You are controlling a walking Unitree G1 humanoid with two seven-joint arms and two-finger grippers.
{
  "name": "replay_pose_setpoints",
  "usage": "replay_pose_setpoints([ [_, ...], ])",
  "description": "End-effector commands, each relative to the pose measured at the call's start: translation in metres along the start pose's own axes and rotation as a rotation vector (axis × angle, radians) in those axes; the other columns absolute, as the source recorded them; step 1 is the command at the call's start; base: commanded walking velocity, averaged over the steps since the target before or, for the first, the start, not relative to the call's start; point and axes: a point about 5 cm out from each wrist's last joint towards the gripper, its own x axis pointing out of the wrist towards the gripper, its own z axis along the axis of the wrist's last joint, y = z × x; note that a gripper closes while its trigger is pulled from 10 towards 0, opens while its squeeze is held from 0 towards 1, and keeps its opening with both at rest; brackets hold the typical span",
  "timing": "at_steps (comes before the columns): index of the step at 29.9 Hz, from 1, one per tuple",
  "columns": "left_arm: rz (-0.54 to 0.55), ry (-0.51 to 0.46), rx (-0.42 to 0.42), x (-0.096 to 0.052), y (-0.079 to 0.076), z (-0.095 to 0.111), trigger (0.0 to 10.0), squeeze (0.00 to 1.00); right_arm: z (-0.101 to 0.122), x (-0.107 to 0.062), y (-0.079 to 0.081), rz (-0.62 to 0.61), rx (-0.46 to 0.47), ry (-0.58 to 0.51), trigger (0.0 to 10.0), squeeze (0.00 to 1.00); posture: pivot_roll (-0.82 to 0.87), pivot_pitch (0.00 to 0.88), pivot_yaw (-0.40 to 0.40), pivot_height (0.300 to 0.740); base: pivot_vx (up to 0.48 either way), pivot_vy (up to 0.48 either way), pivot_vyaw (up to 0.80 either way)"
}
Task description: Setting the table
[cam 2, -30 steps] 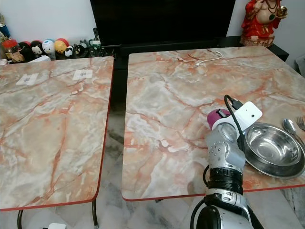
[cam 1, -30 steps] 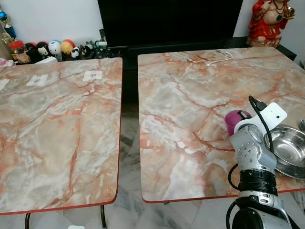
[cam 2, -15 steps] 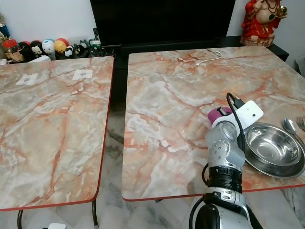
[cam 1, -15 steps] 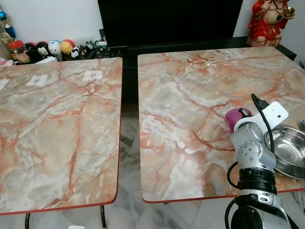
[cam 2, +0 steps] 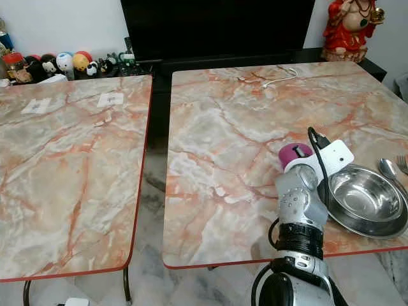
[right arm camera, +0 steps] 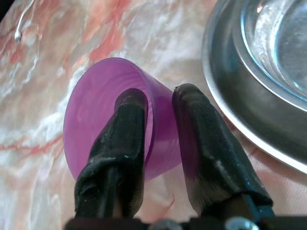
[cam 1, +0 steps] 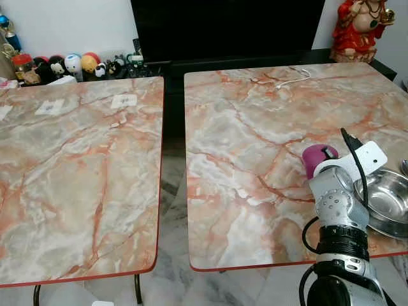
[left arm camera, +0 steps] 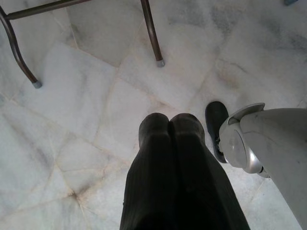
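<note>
Purple plastic cup (right arm camera: 110, 115) is sitting at the lower right of the head view, just beside the steel bowl (cam 2: 366, 199). We are pinching its wall with our right gripper (right arm camera: 158, 139), one finger inside, one outside. It looks light, thin and slippery, so we judge a gentle rim grip suits it. Our left gripper (left arm camera: 170, 143) is hanging closed over the floor.

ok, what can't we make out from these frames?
- Cup: whether it touches the table; in the eye views the right arm covers its lower part, in the wrist view the right tool hides its base.
- Bowl: left edge behind the arm; cut by the frame edge in the left eye view.
- Spoon: handle cut by the frame edge.
- Fork: cut by the right eye view's edge.
</note>
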Motion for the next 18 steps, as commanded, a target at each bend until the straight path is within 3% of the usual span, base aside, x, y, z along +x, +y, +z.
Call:
replay_pose_setpoints([
  [1, -0.002, 0.008, 0.015, -0.0008, 0.0025, -0.0022, 10.0, 0.00, 0.0059, -0.0014, 0.0041, 0.004, 0.038, -0.017, 10.0, 0.00, -0.01, 0.024, 0.036, 0.740, 0.000, 0.000, 0.00],
  [13, -0.001, 0.002, 0.013, -0.0002, 0.0021, 0.0000, 10.0, 0.00, 0.0047, -0.0003, 0.0058, 0.004, 0.061, -0.003, 10.0, 0.00, 0.00, 0.024, 0.038, 0.740, 0.000, 0.000, 0.00],
  [18, -0.001, -0.001, 0.013, -0.0002, 0.0031, 0.0005, 10.0, 0.00, -0.0005, -0.0006, 0.0064, 0.006, 0.122, 0.037, 10.0, 0.00, 0.00, 0.025, 0.040, 0.740, 0.000, 0.000, 0.00],
])
